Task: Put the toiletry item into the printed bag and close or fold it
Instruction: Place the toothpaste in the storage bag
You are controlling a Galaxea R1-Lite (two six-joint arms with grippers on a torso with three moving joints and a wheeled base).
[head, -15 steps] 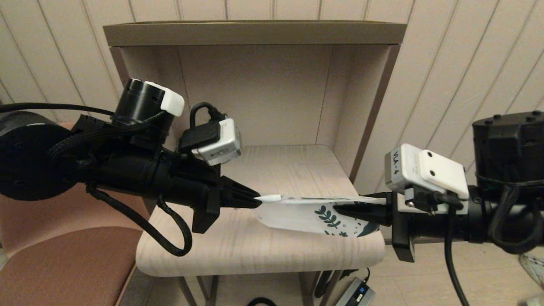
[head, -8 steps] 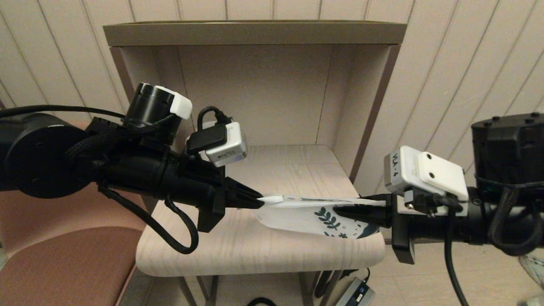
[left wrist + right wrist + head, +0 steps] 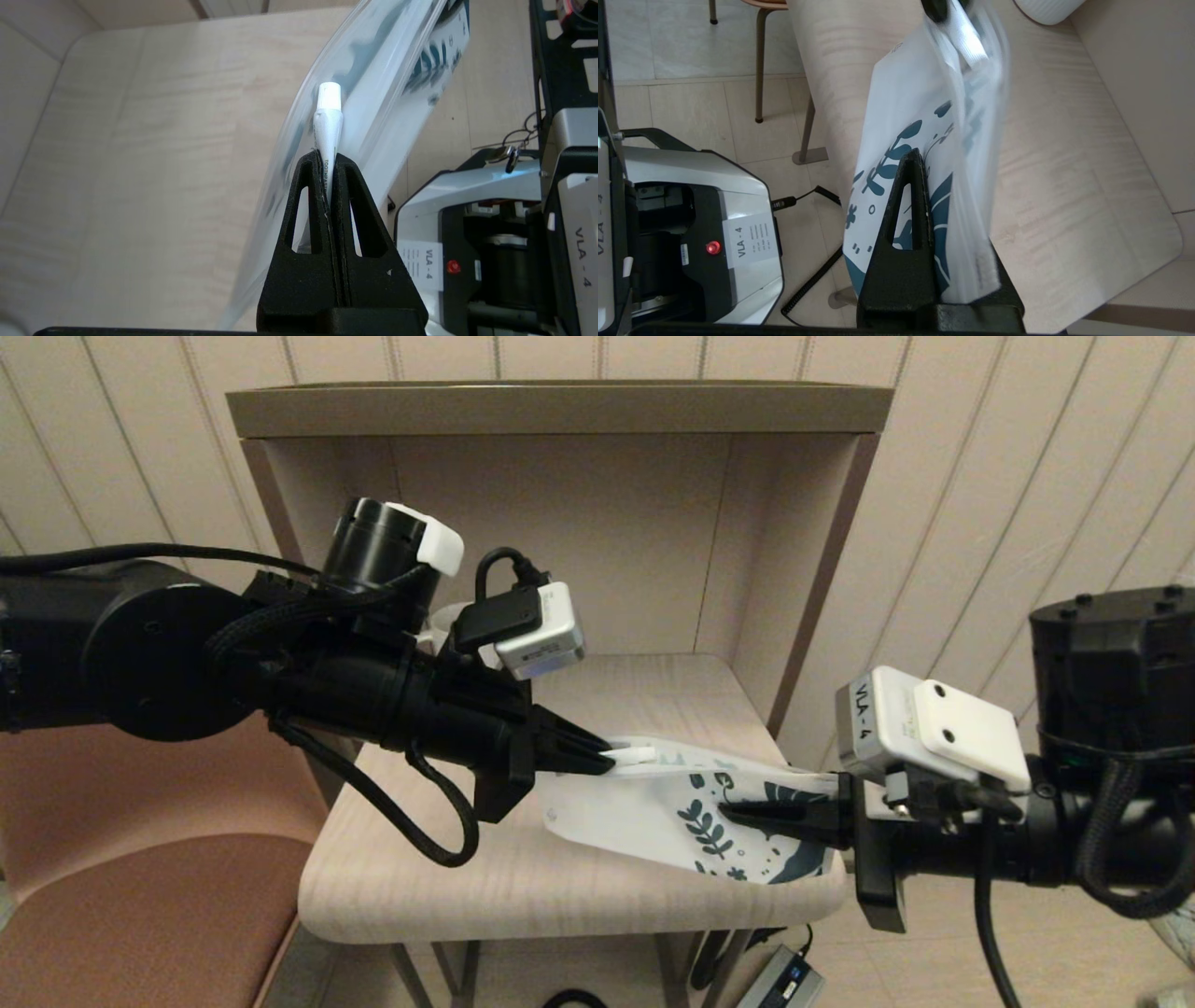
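Head view shows both arms meeting over the pale wooden desk (image 3: 523,877) that sits inside an open-fronted cabinet (image 3: 560,411). Left tool (image 3: 607,761) comes in from the left, its jaws pinched tight on the toiletry item (image 3: 635,755), a slim white tube that sticks out toward the right. From the left wrist view the tube (image 3: 327,121) stands between the two black fingers (image 3: 308,205), its capped end poking up against the clear edge of the printed bag (image 3: 373,93). Right tool (image 3: 738,814) reaches in from the right and is clamped on the printed bag (image 3: 635,812) at its leaf-patterned end, holding it lifted just above the desk, tilted, white end toward the left tool. Tube and bag mouth are touching or very nearly so; whether the tip is inside I cannot tell. A ribbed white mug (image 3: 1048,11) stands further back on the desk.
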